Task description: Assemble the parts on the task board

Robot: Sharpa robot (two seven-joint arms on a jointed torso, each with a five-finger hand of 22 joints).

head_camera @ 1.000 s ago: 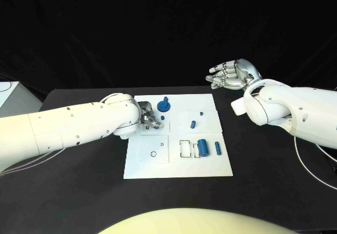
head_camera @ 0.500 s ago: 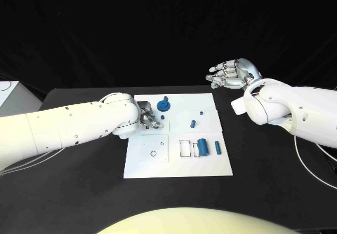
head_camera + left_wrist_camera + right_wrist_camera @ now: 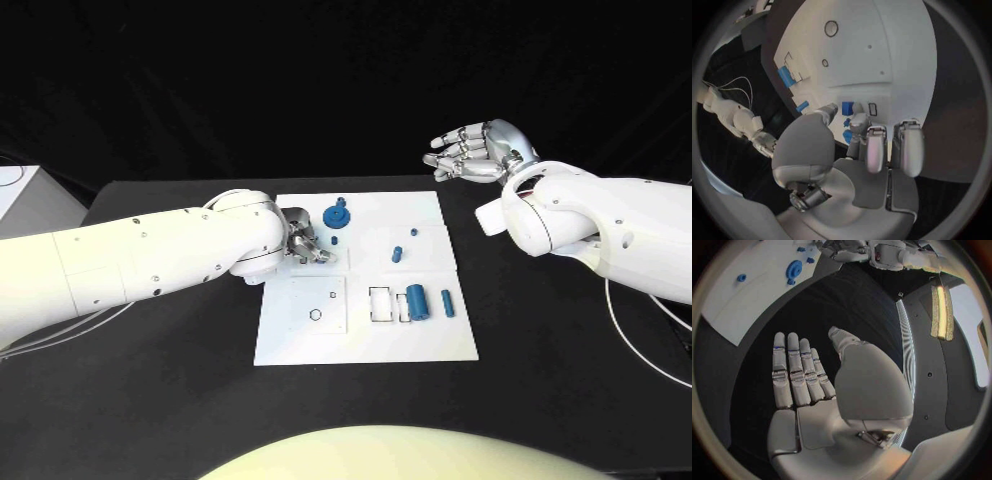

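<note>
Left hand (image 3: 306, 245) at upper left of task board (image 3: 433, 345), fingertips seemingly pinching small blue part (image 3: 847, 122); lower squarely. Right hand (image 3: 473, 152) released, empty.

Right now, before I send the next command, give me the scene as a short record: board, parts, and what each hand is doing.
board: white task board in the middle of the black table
parts near far edge: round blue gear-like part, small blue peg
parts near right edge: large blue cylinder, thin blue pin
left hand: silver left hand low over the board's far left area, fingers by a small blue piece; grasp unclear
right hand: silver right hand raised beyond the board, fingers apart, holding nothing
</note>
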